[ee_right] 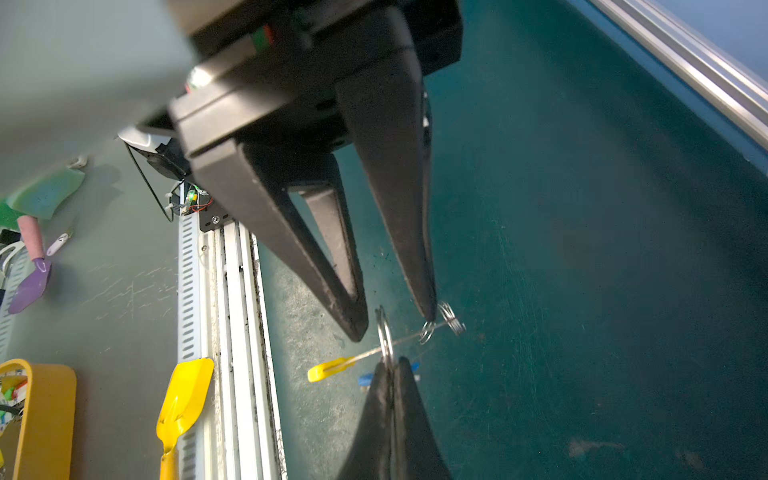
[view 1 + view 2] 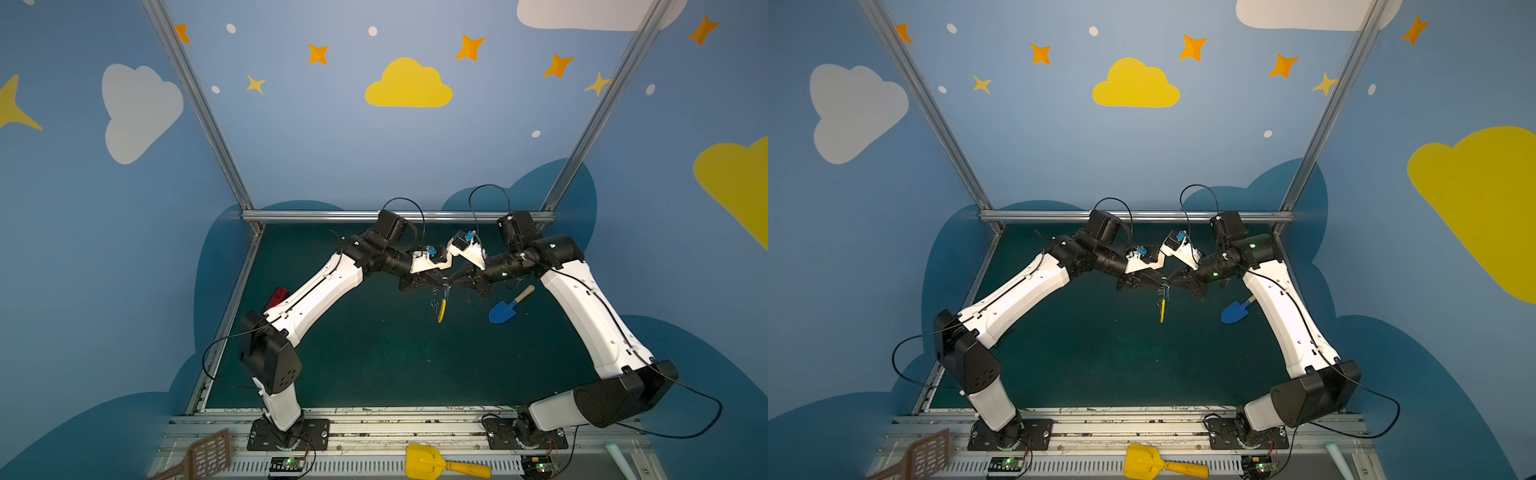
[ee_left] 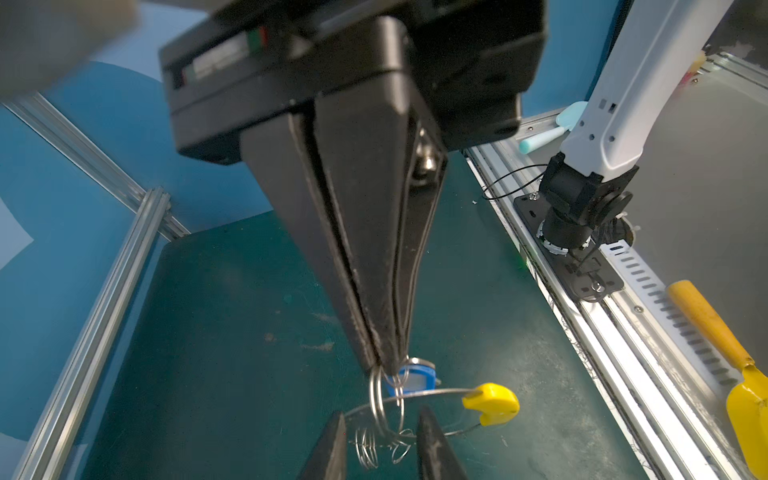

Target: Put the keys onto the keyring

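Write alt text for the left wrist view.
The shut right gripper pinches the keys by their small ring, the blue tag hanging behind its tips. The wire keyring with its yellow sleeve crosses that ring, between the fingers of the open left gripper.

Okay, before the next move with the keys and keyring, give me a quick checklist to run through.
1. Right claw shut on the small ring of the keys: ok.
2. Left claw open, the keyring wire between its fingers, not gripped: ok.
3. Keyring wire passing through the pinched ring: cannot tell; it looks so in the left wrist view.
4. Keyring hanging below the claws, off the mat, in both top views: ok.
5. Blue shovel lying apart from both claws: ok.
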`<state>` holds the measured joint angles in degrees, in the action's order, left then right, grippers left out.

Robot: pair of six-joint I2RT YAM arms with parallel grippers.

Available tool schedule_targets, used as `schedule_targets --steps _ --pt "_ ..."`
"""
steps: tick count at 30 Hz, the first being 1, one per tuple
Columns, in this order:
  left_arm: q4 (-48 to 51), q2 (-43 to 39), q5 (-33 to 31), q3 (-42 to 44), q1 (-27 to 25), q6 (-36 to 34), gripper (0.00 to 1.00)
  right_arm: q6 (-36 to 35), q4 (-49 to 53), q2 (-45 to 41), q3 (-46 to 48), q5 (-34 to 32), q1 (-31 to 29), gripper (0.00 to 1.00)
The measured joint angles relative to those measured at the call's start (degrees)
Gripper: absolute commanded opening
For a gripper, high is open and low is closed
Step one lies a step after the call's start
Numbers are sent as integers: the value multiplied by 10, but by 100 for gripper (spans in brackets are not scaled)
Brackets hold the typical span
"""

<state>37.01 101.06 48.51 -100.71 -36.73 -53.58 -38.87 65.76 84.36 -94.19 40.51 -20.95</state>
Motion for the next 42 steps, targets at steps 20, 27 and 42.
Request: schedule_targets --steps 20,27,42 --pt "15 12 -9 -13 -12 -8 17 -4 17 7 -5 -22 -11 0" --pt "19 13 -8 -19 -14 -11 4 1 19 7 -5 -22 -14 0" --pt "-24 13 15 -1 -12 20 4 27 -73 -57 99 -16 26 27"
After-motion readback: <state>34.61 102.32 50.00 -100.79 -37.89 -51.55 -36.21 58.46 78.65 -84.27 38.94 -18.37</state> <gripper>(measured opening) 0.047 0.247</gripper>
